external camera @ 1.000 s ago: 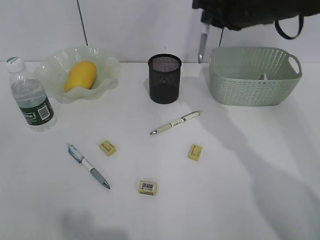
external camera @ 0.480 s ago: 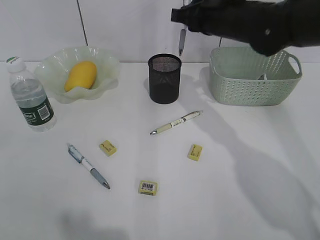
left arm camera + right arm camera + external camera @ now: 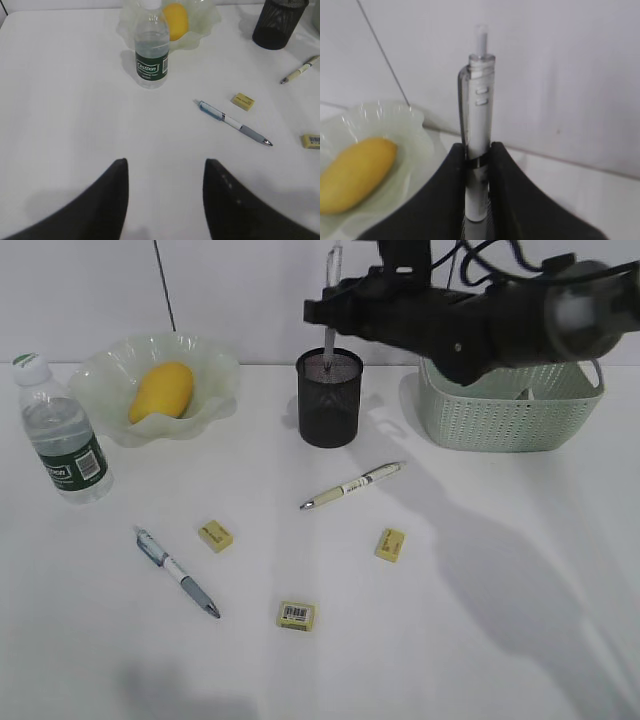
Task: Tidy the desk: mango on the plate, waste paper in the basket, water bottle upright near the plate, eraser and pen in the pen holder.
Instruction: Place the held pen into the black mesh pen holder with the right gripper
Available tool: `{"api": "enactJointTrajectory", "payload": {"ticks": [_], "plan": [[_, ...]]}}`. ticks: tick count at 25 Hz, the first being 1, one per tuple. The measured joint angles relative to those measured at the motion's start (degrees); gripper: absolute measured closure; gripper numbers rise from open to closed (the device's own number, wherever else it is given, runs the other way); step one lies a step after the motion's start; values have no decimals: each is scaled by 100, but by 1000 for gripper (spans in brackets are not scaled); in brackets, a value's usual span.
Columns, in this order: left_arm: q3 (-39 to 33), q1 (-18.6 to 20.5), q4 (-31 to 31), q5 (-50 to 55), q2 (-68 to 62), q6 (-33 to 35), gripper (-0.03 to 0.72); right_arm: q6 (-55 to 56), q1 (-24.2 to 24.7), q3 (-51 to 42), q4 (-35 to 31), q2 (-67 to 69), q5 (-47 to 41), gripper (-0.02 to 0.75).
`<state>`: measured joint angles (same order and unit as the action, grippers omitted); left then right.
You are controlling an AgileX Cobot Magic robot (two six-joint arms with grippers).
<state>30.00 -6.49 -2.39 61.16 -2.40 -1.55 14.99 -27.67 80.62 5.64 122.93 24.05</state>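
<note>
My right gripper (image 3: 330,318) (image 3: 477,150) is shut on a clear-grey pen (image 3: 329,340) (image 3: 479,100) and holds it upright, its lower tip at the mouth of the black mesh pen holder (image 3: 329,405). The mango (image 3: 161,390) lies in the green ruffled plate (image 3: 215,365). Beside the plate the water bottle (image 3: 62,440) stands upright. A white pen (image 3: 352,485), a blue-grey pen (image 3: 177,572) and three erasers (image 3: 216,535) (image 3: 390,544) (image 3: 296,615) lie on the desk. My left gripper (image 3: 166,165) is open over bare desk, with nothing between its fingers.
The green basket (image 3: 510,400) stands at the back right, partly behind the right arm. A small pale bit shows inside it; I cannot tell whether it is the waste paper. A white wall rises right behind the desk.
The right arm has swung left from above the basket to over the pen holder, carrying the pen, whose tip has come down to the holder's mouth. The left gripper has not visibly moved.
</note>
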Motion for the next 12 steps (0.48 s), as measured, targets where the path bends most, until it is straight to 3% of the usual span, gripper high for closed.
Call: {"api": "enactJointTrajectory", "payload": {"ticks": [9, 12], "plan": [[0, 0, 0, 0, 0, 0, 316, -47, -27, 25, 16, 593, -2, 603], [0, 0, 0, 0, 0, 5, 316, -47, -27, 25, 16, 605, -4, 551]]}}
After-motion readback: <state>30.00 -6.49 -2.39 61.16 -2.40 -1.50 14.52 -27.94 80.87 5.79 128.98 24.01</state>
